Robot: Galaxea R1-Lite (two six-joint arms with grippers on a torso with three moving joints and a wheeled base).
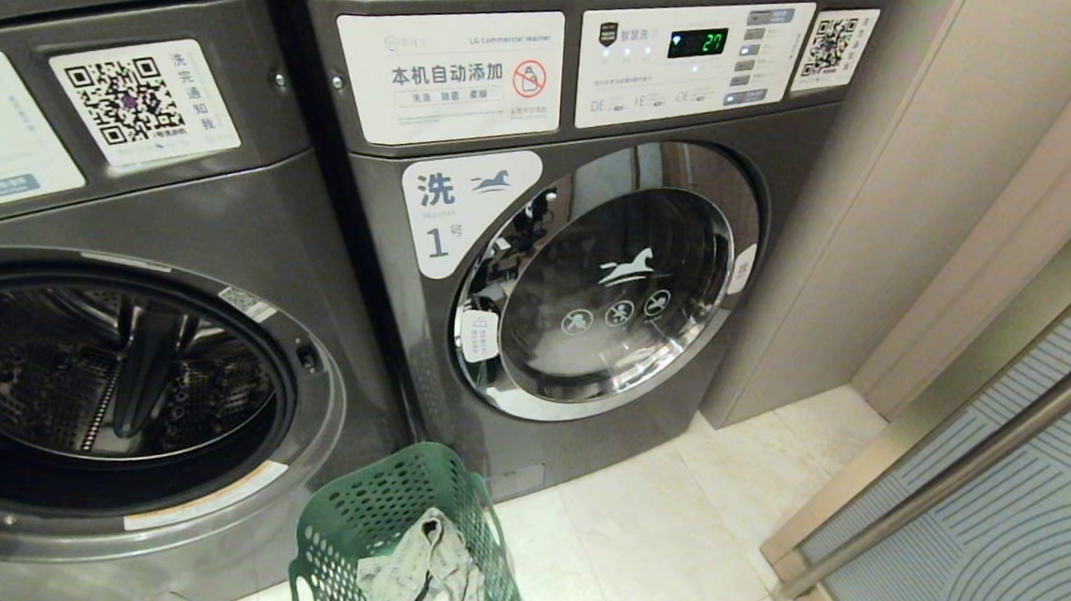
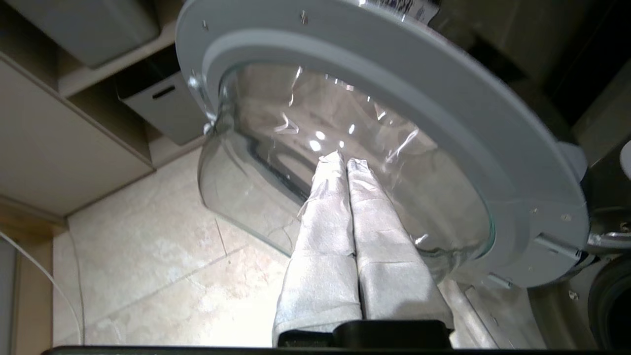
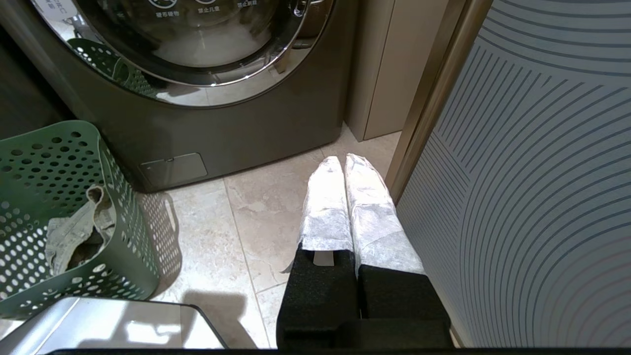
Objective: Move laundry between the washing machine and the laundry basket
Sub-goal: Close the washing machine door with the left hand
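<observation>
Facing the open door's glass point(image 2: 276, 162), left gripper point(image 2: 344, 161) pressed closed, empty.

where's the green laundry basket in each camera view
Head view: laundry basket at bottom centre, on the floor between the two washers, laundry inside.
Left wrist view: not in it.
Right wrist view: at the left edge.
Shared landmark: the closed washer door, also in the right wrist view.

Dark green perforated laundry basket point(image 1: 360, 515), grey-beige laundry point(image 1: 427, 571), dark grey washing machine point(image 1: 127, 215), cream floor tiles point(image 1: 670, 536)
</observation>
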